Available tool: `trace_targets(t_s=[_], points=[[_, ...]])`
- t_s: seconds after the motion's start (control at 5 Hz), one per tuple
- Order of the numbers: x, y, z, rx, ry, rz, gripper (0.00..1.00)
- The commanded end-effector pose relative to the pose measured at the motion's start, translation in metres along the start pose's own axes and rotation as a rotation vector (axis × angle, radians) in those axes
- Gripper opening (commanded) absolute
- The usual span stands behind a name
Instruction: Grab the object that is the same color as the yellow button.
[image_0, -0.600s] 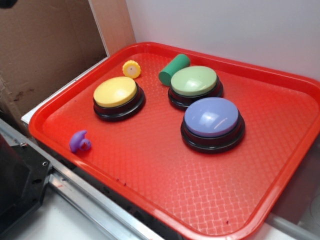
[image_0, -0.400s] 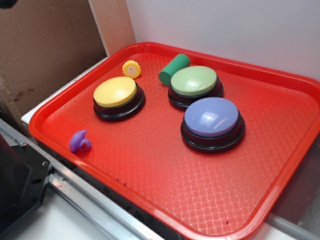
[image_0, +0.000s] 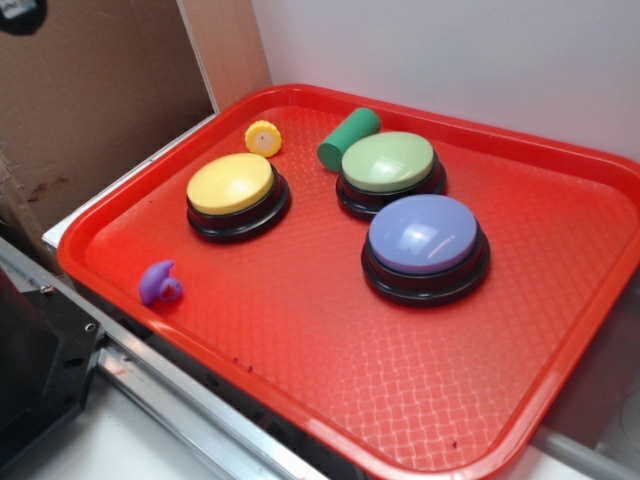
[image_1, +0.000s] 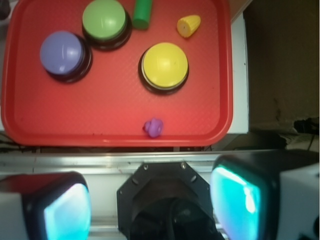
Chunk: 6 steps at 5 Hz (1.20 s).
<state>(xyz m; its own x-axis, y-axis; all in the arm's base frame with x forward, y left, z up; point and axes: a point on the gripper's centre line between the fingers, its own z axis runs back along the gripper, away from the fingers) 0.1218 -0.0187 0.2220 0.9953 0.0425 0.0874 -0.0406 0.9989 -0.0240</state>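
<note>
Red tray (image_0: 560, 330): plastic, textured floor, raised rim; holds all six items, in both views.
Tray contents: yellow button (image_0: 231, 184), green button (image_0: 388, 162), lavender button (image_0: 425, 235), green cylinder (image_0: 347, 138), yellow toy piece (image_0: 263, 138), purple toy (image_0: 160, 284).
Yellow toy piece: small, round, scalloped gear-like edge, paler pinkish centre face; much smaller than the buttons. In the wrist view (image_1: 189, 25) it reads as a short ribbed cone lying on its side.
Toy piece location: far-left corner of tray in exterior view, just beyond the yellow button, not touching it; near the left rim; green cylinder to its right, apart from it.
Yellow button: large dome on black round base, left-middle of tray (image_1: 164, 64).
Green button: same build, far side, with the cylinder's near end just beside its base; contact unclear.
Lavender button: largest dome, black base, near the green button, centre-right.
Purple toy: small lumpy figure, alone near the front-left rim (image_1: 153, 127).
Gripper (image_1: 150, 205): seen only in wrist view, high above and off the tray's front edge, over a metal rail (image_1: 120, 160). Fingers (image_1: 240, 200) spread wide, nothing between them, pads glowing cyan.
Surroundings: cardboard panel (image_0: 90, 100) left of tray, white wall (image_0: 450, 50) behind.
</note>
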Motion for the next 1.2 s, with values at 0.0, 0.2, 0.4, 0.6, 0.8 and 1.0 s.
trace_targets(t_s=[0.0,0.2,0.4,0.6,0.8,1.0], points=[[0.036,0.017,-0.026,-0.001,-0.027,0.200,1.00],[0.070,0.037,-0.053,0.055,-0.071,0.398,1.00],[0.093,0.051,-0.073,0.065,-0.150,0.534,1.00],[0.117,0.069,-0.097,0.071,-0.173,0.717,1.00],[0.133,0.077,-0.114,0.061,-0.240,0.809,1.00],[0.150,0.079,-0.134,-0.003,-0.309,0.838,1.00]])
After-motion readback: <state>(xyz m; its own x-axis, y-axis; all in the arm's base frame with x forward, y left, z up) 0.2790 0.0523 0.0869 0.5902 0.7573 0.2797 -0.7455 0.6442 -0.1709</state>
